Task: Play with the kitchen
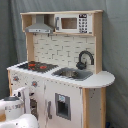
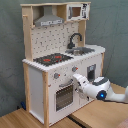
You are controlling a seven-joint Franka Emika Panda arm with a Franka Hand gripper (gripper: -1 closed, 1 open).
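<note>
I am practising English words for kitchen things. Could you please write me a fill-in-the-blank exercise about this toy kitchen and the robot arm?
1. The black faucet stands behind the ____.
2. The grey hood hangs directly above the ____.
3. In the second exterior view, the gripper is at the kitchen's front, near the ____ door.
4. The wall behind the hob has a pattern of white ____.

Missing words: sink; hob; oven; tiles

A staged lab or studio setup. A grey curtain hangs behind the kitchen. It stands on a wooden table.
</note>
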